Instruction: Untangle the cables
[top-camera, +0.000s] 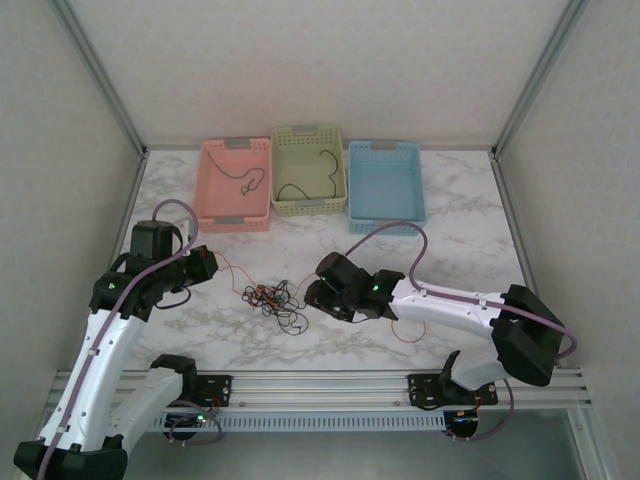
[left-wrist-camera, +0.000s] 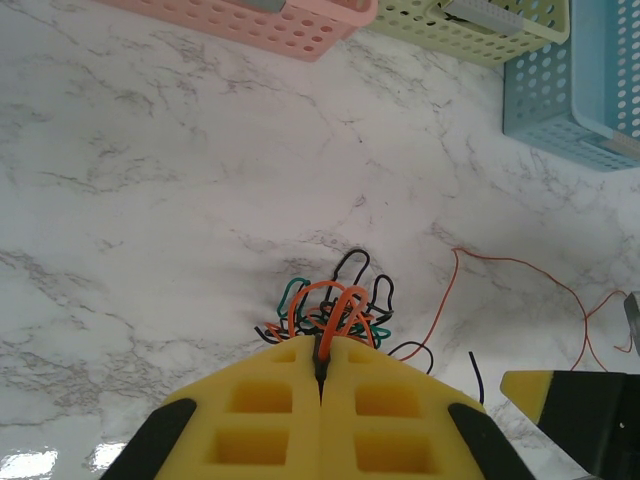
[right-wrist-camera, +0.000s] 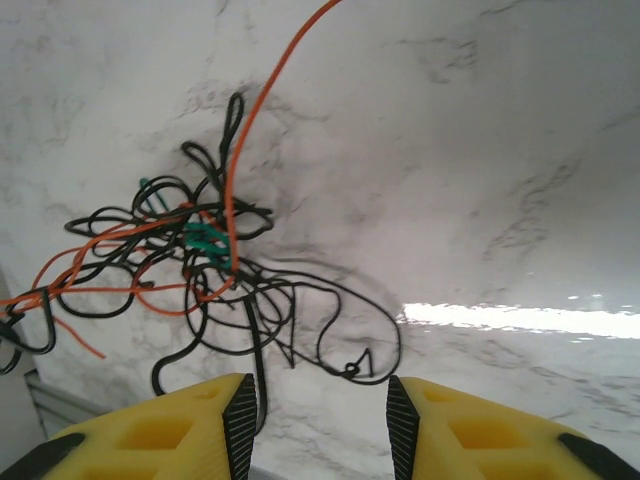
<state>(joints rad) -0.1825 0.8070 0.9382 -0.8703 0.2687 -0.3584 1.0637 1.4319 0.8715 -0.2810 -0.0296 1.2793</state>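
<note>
The cables (top-camera: 272, 297) lie in a small knot of red-orange, black and green wires on the marble table between the arms. My left gripper (top-camera: 207, 262) sits left of the knot and is shut on a red-orange loop (left-wrist-camera: 345, 305) at its fingertips (left-wrist-camera: 322, 345). From the knot a thin red-orange wire (left-wrist-camera: 520, 272) trails right. My right gripper (top-camera: 318, 293) is just right of the knot, open. In the right wrist view the tangle (right-wrist-camera: 200, 260) lies ahead of the open gripper (right-wrist-camera: 320, 410). One black strand (right-wrist-camera: 257, 370) runs down close to the left finger.
Three baskets stand at the back: pink (top-camera: 235, 217), green (top-camera: 308, 208) and blue (top-camera: 386, 222). A dark wire lies in the pink basket (top-camera: 250, 183) and another in the green one (top-camera: 310, 180). A loose red-orange wire (top-camera: 405, 330) curls beside the right arm.
</note>
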